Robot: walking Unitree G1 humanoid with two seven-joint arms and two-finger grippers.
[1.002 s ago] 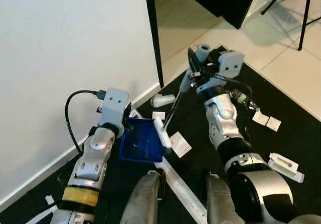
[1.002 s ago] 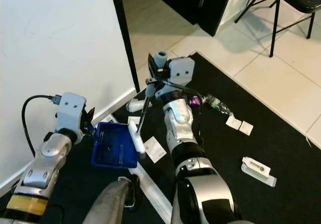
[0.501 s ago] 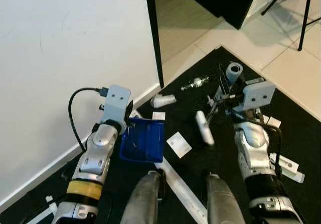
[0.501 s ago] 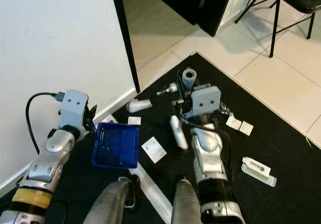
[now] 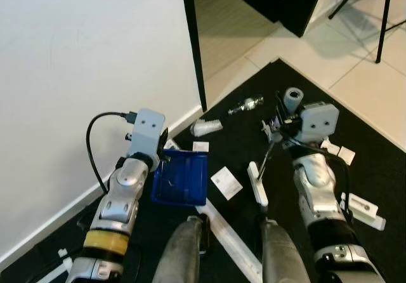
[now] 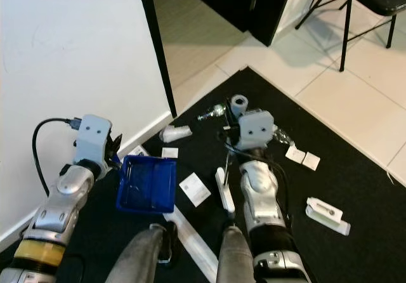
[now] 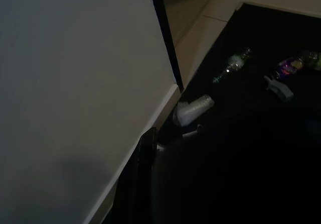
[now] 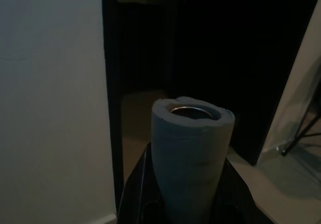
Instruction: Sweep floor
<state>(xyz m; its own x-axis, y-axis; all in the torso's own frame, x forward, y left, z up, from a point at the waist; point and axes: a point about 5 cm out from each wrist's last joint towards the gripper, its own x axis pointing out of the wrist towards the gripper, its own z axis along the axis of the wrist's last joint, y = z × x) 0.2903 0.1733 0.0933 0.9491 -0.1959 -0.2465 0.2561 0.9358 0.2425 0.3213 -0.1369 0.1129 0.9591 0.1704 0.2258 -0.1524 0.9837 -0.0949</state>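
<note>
Gripping the grey foam handle [image 5: 292, 98] of a small broom [image 5: 265, 162], the right gripper [image 5: 283, 115] holds it upright over the black mat [image 6: 330, 169], its two black fingers clamped on either side of the foam, as the right wrist view shows [image 8: 192, 153]. The thin shaft slants down from the handle to a white broom head [image 5: 257, 183], which lies on the mat just in front of the robot's feet.

On the left, a blue dustpan [image 5: 181, 177] sits tilted at the mat's edge near the white wall [image 5: 82, 54], with the left gripper [image 5: 162, 159] at its far left corner; whether those fingers are closed on it I cannot tell.

Litter is scattered over the mat: a white paper card [image 5: 226, 182] between the dustpan and the broom head, a crumpled clear plastic cup [image 5: 206, 127] by the black door frame [image 5: 193, 42], a small clear bottle [image 5: 246, 104] farther out, and a smaller white slip [image 5: 200, 146] just beyond the dustpan. To the right lie two small white squares [image 6: 302, 158] and a flat white packet [image 6: 327, 215], well apart from the broom. A white strip [image 5: 228, 238] runs along the floor between the robot's legs. Beyond the mat are pale tiles [image 6: 355, 99] and black chair legs [image 6: 346, 23].
</note>
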